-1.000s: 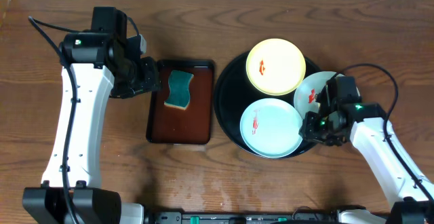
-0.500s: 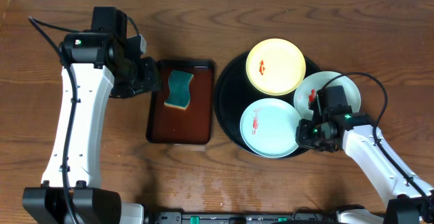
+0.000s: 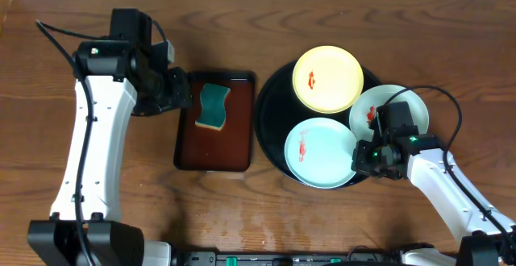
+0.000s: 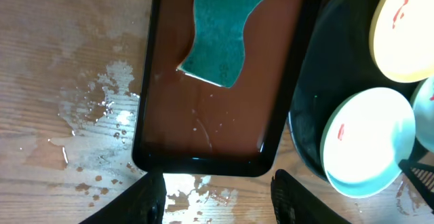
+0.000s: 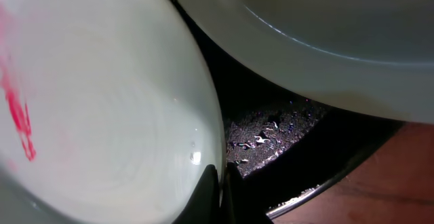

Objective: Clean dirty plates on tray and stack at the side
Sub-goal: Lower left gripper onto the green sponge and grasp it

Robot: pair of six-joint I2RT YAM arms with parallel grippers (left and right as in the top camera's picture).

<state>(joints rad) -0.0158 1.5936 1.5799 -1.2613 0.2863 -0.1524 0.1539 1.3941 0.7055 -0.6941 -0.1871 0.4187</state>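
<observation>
The black tray holds a pale yellow plate at the back, a mint-white plate at the front and a second mint-white plate leaning on the right rim. Each plate has a red smear. My right gripper is shut on the right rim of the front mint-white plate, pinching its edge; the other mint-white plate lies above it. My left gripper is open and empty, hovering over the left edge of the brown tray.
A teal sponge lies at the back of the wet brown rectangular tray, left of the black tray. Water is spilled on the wood left of the brown tray. Bare wood lies in front and at far right.
My right gripper moved down slightly to the front mint-white plate's rim and closed on it. The left arm has not moved.
</observation>
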